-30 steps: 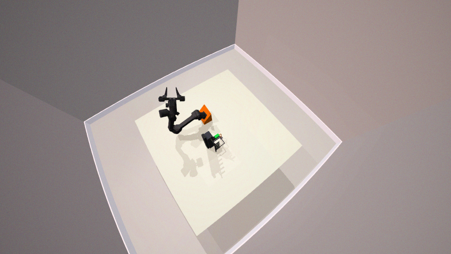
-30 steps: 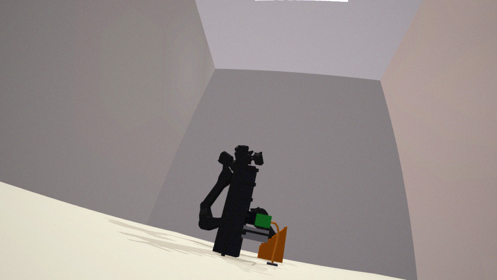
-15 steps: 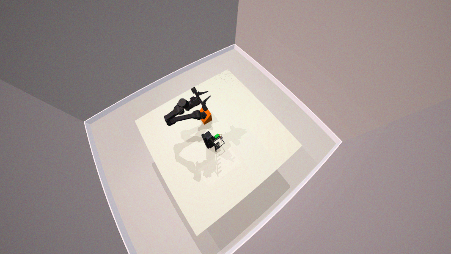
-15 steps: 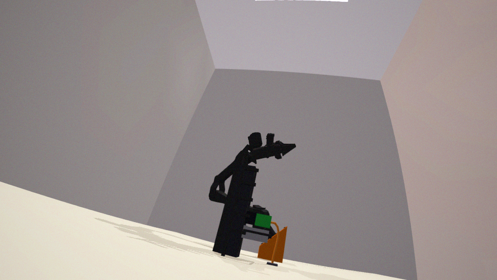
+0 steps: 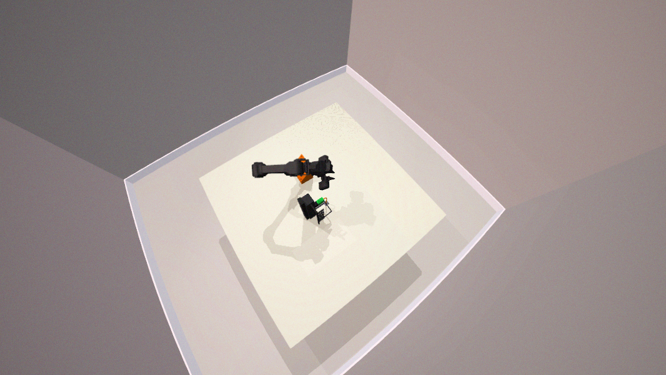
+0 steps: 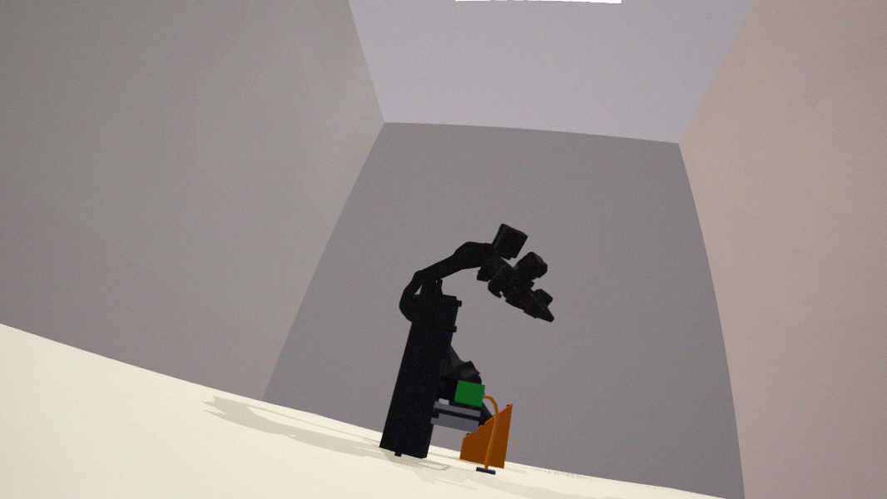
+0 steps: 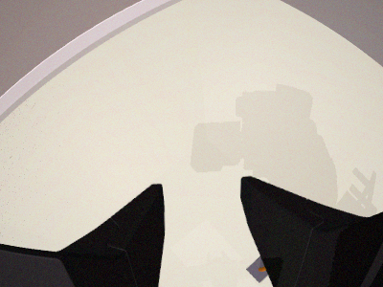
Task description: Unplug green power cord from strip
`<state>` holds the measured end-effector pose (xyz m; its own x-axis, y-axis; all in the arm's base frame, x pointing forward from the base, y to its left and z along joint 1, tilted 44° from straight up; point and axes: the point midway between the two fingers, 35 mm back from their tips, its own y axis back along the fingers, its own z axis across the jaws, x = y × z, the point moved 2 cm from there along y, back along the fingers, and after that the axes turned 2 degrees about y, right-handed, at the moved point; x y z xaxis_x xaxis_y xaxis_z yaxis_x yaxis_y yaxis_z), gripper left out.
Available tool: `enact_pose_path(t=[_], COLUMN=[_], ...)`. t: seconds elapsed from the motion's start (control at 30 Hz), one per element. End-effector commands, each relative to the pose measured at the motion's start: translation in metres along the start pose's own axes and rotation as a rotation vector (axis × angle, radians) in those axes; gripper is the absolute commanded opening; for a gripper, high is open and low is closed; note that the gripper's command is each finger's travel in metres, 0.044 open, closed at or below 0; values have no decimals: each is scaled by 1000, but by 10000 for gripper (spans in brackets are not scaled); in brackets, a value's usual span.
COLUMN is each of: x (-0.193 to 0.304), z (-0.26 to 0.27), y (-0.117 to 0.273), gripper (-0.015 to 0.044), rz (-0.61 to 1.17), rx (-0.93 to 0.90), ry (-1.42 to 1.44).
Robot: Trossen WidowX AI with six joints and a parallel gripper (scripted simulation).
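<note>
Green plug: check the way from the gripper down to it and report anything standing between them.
Nothing visible stands between them. In the exterior view the gripper hangs in open air, high above and off to one side of the green plug, which sits against the tall black power strip. The fingers, partly closed, hold nothing.

Your arm (image 6: 434, 272) is matte black all over, chunky blocky links on an orange wedge base (image 5: 302, 177). In the wrist view, your gripper (image 7: 201, 258) shows two dark, pointed fingers at 5 and 7 o'clock.
</note>
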<state>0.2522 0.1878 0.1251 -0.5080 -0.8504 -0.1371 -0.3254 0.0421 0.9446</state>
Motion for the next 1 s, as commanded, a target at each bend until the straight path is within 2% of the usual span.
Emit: enact_pose_path(t=[0.0, 0.2, 0.27, 0.97], x=[29, 86, 98, 109], z=[-26, -63, -69, -79], y=[-33, -74, -80, -69], gripper=[160, 160, 160, 160], rz=[273, 717, 799, 809], rx=[24, -107, -160, -167], ry=[180, 527, 603, 612])
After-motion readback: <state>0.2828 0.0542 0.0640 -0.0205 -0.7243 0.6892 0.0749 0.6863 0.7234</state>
